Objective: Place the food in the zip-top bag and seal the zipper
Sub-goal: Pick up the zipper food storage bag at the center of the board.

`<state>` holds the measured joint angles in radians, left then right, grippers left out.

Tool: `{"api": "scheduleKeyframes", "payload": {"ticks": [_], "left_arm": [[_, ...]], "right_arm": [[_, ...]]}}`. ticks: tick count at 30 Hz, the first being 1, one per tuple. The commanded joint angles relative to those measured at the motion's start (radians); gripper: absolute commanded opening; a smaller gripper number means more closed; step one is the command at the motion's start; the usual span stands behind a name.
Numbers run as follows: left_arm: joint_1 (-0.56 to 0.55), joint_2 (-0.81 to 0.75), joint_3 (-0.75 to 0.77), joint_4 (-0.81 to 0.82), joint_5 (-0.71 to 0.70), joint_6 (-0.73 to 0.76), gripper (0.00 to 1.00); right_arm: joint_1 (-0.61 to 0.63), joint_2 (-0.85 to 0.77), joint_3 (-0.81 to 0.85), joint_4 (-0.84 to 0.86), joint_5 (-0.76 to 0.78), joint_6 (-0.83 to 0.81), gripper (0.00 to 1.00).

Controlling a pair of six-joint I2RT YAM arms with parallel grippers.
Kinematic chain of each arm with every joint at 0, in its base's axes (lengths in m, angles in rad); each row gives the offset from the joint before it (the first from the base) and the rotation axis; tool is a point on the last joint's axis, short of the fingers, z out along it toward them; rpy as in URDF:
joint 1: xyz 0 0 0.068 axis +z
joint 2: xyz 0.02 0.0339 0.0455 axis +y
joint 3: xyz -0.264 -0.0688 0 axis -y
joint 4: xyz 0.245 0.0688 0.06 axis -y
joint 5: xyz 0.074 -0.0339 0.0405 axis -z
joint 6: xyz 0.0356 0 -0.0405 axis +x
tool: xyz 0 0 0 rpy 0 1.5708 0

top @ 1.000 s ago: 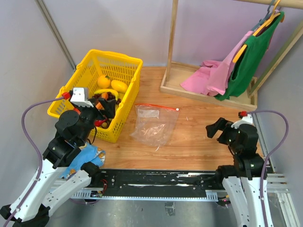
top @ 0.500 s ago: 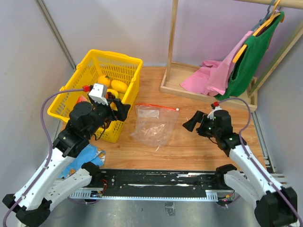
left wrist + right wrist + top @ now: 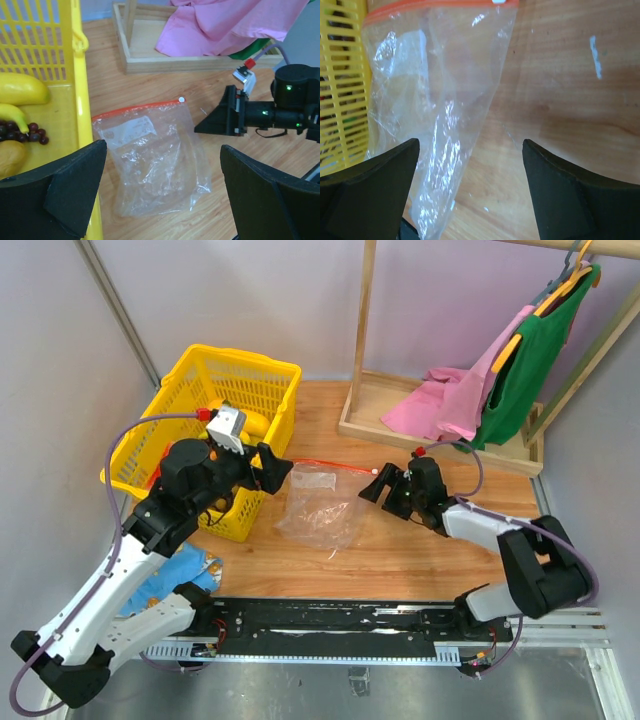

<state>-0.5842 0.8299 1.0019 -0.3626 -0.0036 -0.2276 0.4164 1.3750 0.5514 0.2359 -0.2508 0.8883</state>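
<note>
Toward zip-top bag [image 3: 322,502] both arms swung in since earlier frames. Bag itself stayed flat on table [image 3: 430,545], red zipper [image 3: 330,463] at far edge. Right gripper [image 3: 377,486] hung just right of bag, jaws apart, empty. Left gripper [image 3: 277,469] hung near bag's left corner, jaws wide, empty. Food [image 3: 20,89] remained in yellow basket [image 3: 78,100].
</note>
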Motion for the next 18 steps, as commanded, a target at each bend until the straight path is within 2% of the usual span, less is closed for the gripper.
{"api": "scheduleKeyframes", "payload": {"ticks": [1, 7, 9, 14, 17, 18], "left_arm": [[-0.006, 0.014, 0.024, 0.015, 0.062, -0.036, 0.99], [-0.007, 0.035, 0.035, -0.002, 0.093, -0.073, 0.98], [-0.006, 0.044, 0.04, -0.008, 0.103, -0.09, 0.97], [-0.007, 0.056, 0.042, -0.006, 0.121, -0.137, 0.95], [-0.008, 0.066, 0.047, -0.007, 0.127, -0.148, 0.95], [-0.007, 0.071, 0.052, -0.008, 0.13, -0.149, 0.94]], "right_arm": [[0.019, 0.121, 0.053, 0.17, -0.017, 0.052, 0.82], [0.019, 0.293, 0.088, 0.296, -0.079, 0.078, 0.63], [0.019, 0.325, 0.1, 0.31, -0.093, 0.071, 0.52], [0.019, 0.324, 0.107, 0.317, -0.099, 0.016, 0.19], [0.019, 0.289, 0.116, 0.305, -0.12, -0.033, 0.03], [0.019, 0.277, 0.119, 0.297, -0.127, -0.05, 0.01]]}}
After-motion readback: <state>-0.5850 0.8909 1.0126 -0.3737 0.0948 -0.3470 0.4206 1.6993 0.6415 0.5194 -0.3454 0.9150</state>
